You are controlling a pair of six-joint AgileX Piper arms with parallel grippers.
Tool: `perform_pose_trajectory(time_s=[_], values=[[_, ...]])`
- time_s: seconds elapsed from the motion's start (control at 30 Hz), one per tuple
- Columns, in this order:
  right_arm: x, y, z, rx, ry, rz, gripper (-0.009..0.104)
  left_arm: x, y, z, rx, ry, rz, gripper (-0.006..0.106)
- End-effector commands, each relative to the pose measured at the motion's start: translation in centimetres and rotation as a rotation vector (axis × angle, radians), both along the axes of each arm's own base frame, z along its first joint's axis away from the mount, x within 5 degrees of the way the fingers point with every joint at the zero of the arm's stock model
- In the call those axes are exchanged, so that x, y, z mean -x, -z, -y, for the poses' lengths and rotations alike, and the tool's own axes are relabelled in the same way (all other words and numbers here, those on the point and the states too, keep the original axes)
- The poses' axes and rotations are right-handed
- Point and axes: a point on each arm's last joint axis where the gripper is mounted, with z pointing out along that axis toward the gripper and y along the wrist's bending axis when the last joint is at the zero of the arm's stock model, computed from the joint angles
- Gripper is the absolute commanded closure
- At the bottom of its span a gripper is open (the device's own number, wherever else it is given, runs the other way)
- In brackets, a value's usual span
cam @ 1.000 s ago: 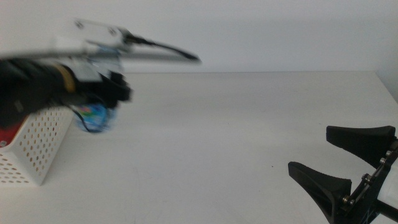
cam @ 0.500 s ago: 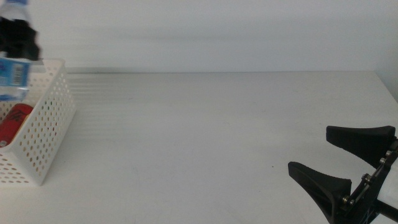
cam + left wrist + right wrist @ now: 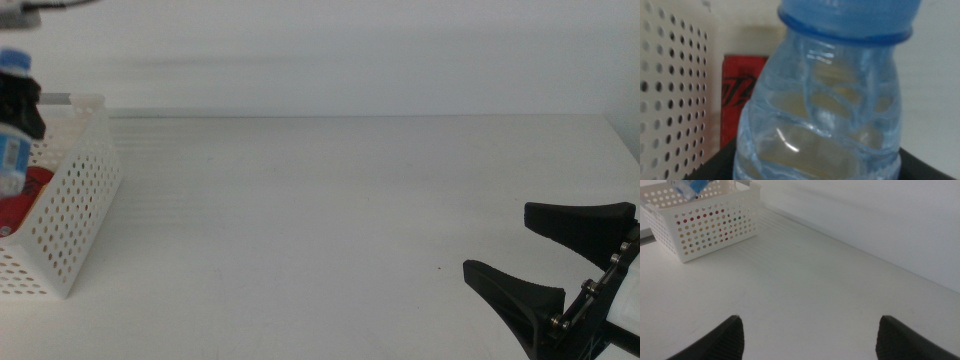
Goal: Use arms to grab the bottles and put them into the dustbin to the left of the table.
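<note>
In the left wrist view a small clear water bottle with a blue cap fills the frame, held by my left gripper, which is shut on it. In the middle view that bottle hangs at the far left, over the white perforated dustbin, with the left gripper on its neck. A red can lies inside the dustbin and appears behind the bottle. My right gripper waits open at the table's front right.
The white table stretches from the dustbin to the right gripper, with a white wall behind. The right wrist view shows the dustbin far off with the bottle above it.
The left arm carried the water bottle from beside the dustbin leftward over it, then lowered it a little. The right arm has not moved.
</note>
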Motion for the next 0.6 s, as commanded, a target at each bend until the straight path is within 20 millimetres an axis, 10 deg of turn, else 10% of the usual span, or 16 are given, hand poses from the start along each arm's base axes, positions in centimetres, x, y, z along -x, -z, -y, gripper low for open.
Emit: perform_pose_trajectory(time_s=[0.0,0.33,0.57], values=[[-0.2,-1.6,0.0,-0.063,0.003,0.090,0.019,-0.1,-2.1,-0.3,0.002,-0.022,0.100,0.106],[-0.2,-1.6,0.0,-0.063,0.003,0.090,0.019,-2.7,4.0,-1.4,-0.001,-0.017,-0.046,0.100],[-0.2,-1.6,0.0,-0.063,0.003,0.090,0.019,-3.1,5.5,-1.6,0.001,-0.015,-0.086,0.054]])
